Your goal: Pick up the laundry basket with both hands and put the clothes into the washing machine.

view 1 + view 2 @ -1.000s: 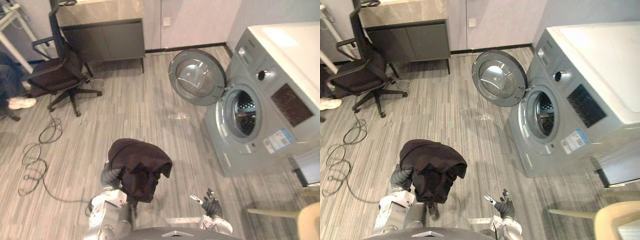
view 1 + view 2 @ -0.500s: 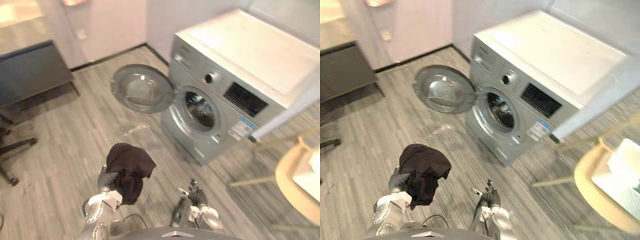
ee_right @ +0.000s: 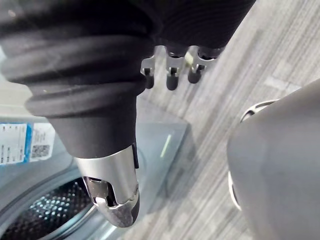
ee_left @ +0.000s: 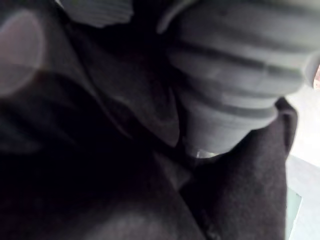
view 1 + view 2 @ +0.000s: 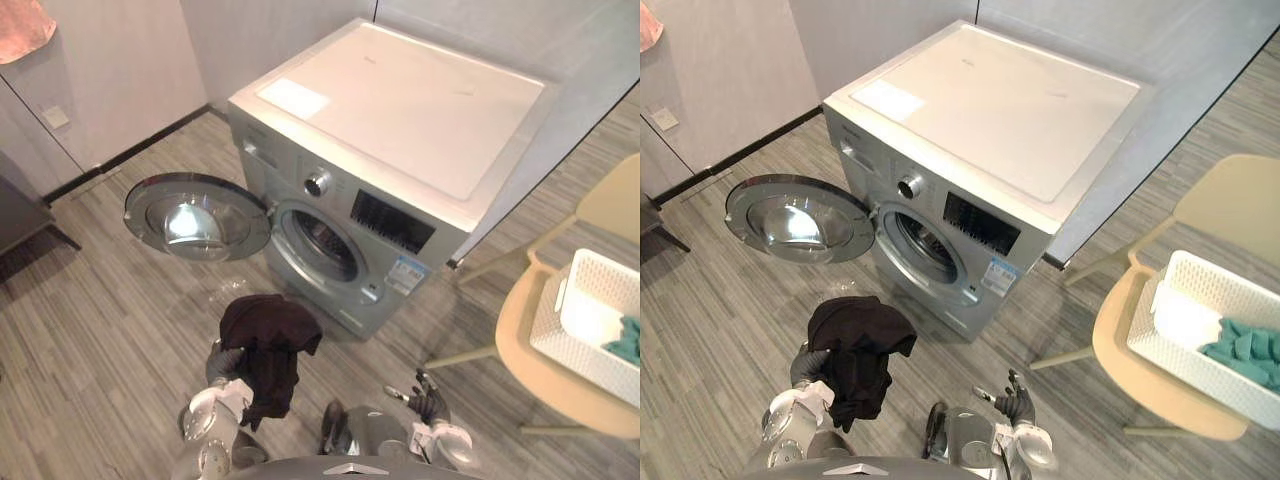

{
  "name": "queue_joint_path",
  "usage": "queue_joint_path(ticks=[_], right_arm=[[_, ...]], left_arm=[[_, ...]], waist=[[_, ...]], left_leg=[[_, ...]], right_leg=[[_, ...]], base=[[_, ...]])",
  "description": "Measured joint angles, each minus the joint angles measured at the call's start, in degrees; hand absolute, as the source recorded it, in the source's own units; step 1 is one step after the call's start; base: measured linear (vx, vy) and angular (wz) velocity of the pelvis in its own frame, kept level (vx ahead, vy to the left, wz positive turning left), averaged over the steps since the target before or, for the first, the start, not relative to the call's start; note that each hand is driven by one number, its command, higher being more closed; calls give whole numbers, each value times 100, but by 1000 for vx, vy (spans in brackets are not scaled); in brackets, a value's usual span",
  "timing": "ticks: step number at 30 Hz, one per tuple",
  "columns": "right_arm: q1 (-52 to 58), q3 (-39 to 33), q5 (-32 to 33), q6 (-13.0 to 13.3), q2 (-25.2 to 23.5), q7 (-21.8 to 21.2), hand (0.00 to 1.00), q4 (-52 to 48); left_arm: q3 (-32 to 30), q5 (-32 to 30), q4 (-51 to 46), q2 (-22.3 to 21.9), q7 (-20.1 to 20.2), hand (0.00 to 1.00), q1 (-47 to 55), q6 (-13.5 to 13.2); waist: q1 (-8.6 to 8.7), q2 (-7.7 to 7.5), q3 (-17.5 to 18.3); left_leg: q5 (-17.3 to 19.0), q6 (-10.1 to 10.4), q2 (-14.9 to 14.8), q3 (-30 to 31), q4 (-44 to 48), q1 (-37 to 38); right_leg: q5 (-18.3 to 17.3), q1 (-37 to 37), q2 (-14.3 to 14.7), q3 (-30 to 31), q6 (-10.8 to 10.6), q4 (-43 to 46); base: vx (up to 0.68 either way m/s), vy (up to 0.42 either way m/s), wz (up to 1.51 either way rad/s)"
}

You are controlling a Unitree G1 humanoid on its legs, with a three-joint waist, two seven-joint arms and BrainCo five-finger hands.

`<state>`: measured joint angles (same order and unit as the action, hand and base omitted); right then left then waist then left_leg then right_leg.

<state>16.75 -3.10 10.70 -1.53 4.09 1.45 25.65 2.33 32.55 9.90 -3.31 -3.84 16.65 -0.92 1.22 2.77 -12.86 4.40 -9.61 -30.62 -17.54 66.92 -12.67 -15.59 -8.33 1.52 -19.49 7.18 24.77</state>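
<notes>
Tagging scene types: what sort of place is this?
Probably a laundry corner of a home or test room: front-loading washing machine with its door swung open, a white laundry basket of teal clothes on a beige chair, plank floor.

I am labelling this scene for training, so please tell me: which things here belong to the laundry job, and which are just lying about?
Job: washer, its open door, dark garment draped over the left hand, right hand, basket, teal clothes in it.
Lying about: chair under the basket, pink cloth.
</notes>
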Motion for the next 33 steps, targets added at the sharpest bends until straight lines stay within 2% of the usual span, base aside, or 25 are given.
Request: queue_joint_path(ticks=[1,2,3,4,5,7,8,9,10,11,12,13,14,15,17,18,19,20,21,23,25,29,31,33], right_arm=[[-14,34,-24,-5,-9,2,0,1],[-39,104,-114,-18,-6,-2,0,-2],[-73,132,-161,-39,-13,0,0,6],[-95,144,-162,-51,-14,0,0,11],[-143,193,-161,-67,-8,0,0,14],[-283,255,-159,-40,-6,10,0,84],[-342,275,-155,-8,-4,17,0,167],[-417,291,-150,17,24,29,0,247],[-424,293,-151,31,45,28,0,232],[-462,291,-160,66,83,34,0,188],[-539,351,-163,65,37,36,0,184],[-565,423,-166,67,5,35,0,204],[-605,441,-180,65,-14,31,0,224],[-773,527,-205,59,-35,32,0,257],[-1093,691,-209,58,-30,30,0,380],[-1427,862,-209,56,-23,25,0,534],[-1674,1030,-210,57,-34,26,0,588],[-1750,1107,-211,59,-50,31,0,571],[-1845,1156,-211,65,-89,34,0,483],[-1914,1212,-211,63,-153,42,0,316],[-1907,1269,-203,65,-138,99,0,38],[-1919,1449,73,161,-135,299,0,-900],[-1916,1530,142,201,-133,313,0,-1229],[-1899,1548,312,313,-127,385,0,-1651]], left_arm=[[2,11,-11,-2,-30,100,-1,1],[2,95,-18,-10,-92,100,-9,2],[6,109,-17,-11,-120,100,-14,2],[11,109,-16,-11,-126,100,-21,3],[31,110,-18,-8,-127,100,-33,2],[133,110,-16,21,-124,100,-171,-5],[183,109,-14,22,-122,100,-212,-6],[253,109,-13,14,-108,100,-272,-27],[282,109,-11,9,-84,100,-294,-34],[330,110,-12,0,-65,100,-305,-35],[321,110,-13,12,-73,100,-467,-36],[291,113,-38,24,-72,100,-537,-75],[282,118,-30,51,-73,100,-591,-94],[274,179,-15,121,-80,100,-703,-105],[160,227,-10,180,-96,100,-796,-129],[-18,240,16,236,-113,100,-900,-156],[-194,300,29,271,-185,100,-1015,-207],[-306,356,34,279,-236,100,-1070,-246],[-504,457,109,257,-350,100,-1262,-307],[-867,502,119,186,-405,100,-1417,-399],[-1196,590,158,23,-501,100,-1595,-453],[-1839,903,177,-142,-879,100,-2372,-543],[-1964,1014,101,-190,-1075,100,-2716,-603],[-2012,1068,-252,-209,-1270,100,-3184,-688]], waist=[[-20,-11,-7],[-83,-48,-38],[-104,-65,-93],[-107,-78,-125],[-121,-92,-136],[-142,-91,-168],[-138,-95,-174],[-148,-61,-192],[-154,15,-196],[-158,140,-226],[-150,-44,-356],[-181,-120,-401],[-187,-174,-443],[-186,-227,-589],[-246,-234,-756],[-303,-196,-861],[-334,-173,-878],[-337,-176,-910],[-322,-99,-1099],[-365,-134,-1425],[-365,-171,-1503],[-345,-359,-1785],[-331,-486,-1866],[-320,-506,-1878]], left_leg=[[174,107,171,67,-7,-175],[492,376,526,189,-147,-445],[715,646,913,347,-521,-618],[808,798,1097,379,-775,-666],[953,1068,1447,447,-1511,-780],[901,1199,1988,540,-3098,-874],[780,1229,2115,551,-3582,-885],[275,1157,2237,615,-4324,-865],[50,1117,2241,663,-4450,-840],[-190,1007,2206,659,-4475,-831],[-130,993,2321,583,-4313,-859],[35,943,2363,448,-4310,-864],[88,897,2381,323,-4289,-879],[213,767,2409,87,-4209,-925],[283,665,2368,-236,-4237,-938],[313,617,2292,-446,-4274,-1026],[325,596,2195,-621,-4208,-1271],[335,581,2168,-633,-4160,-1372],[343,568,2056,-588,-4023,-1504],[342,570,1932,-571,-3885,-1595],[356,593,1860,-419,-3685,-2056],[468,702,1698,2,-2920,-3444],[511,688,1671,141,-2501,-3963],[601,657,1636,367,-1915,-4746]], right_leg=[[-14,33,-18,25,22,-31],[-19,81,-15,151,31,-95],[30,234,-16,252,-48,-221],[38,321,-16,313,-62,-294],[74,463,-27,418,-112,-472],[97,519,-106,575,-163,-610],[102,518,-128,646,-211,-652],[68,530,-92,831,-408,-736],[26,522,-62,935,-481,-706],[-101,432,-36,1113,-668,-492],[-189,225,-225,1276,-807,-178],[-250,48,-324,1402,-898,-1],[-281,-54,-390,1487,-951,89],[-265,-285,-510,1604,-993,225],[-172,-601,-634,1604,-1157,450],[-121,-923,-778,1287,-1171,568],[5,-1180,-1023,672,-995,344],[163,-1183,-1106,398,-941,111],[374,-1126,-1049,195,-1142,-160],[378,-1203,-967,180,-1091,-33],[233,-1656,-972,121,-1007,307],[-247,-2953,-1108,-123,-828,1481],[-482,-3449,-1244,-174,-770,2098],[-731,-4129,-1372,-217,-748,2830]], base=[[284,-125,-31],[286,-89,-43],[292,-68,-44],[295,-21,-43],[330,51,-47],[289,75,-53],[199,87,-68],[250,153,-70],[337,242,-94],[332,272,-84],[312,275,-91],[208,211,-66],[157,213,-72],[104,205,-75],[30,172,-93],[-69,105,-107],[-76,80,-95],[-45,27,-47],[-25,-20,-15],[-69,-87,-6],[-118,-116,9],[-145,-115,25],[-87,-59,27],[-101,-38,24]])
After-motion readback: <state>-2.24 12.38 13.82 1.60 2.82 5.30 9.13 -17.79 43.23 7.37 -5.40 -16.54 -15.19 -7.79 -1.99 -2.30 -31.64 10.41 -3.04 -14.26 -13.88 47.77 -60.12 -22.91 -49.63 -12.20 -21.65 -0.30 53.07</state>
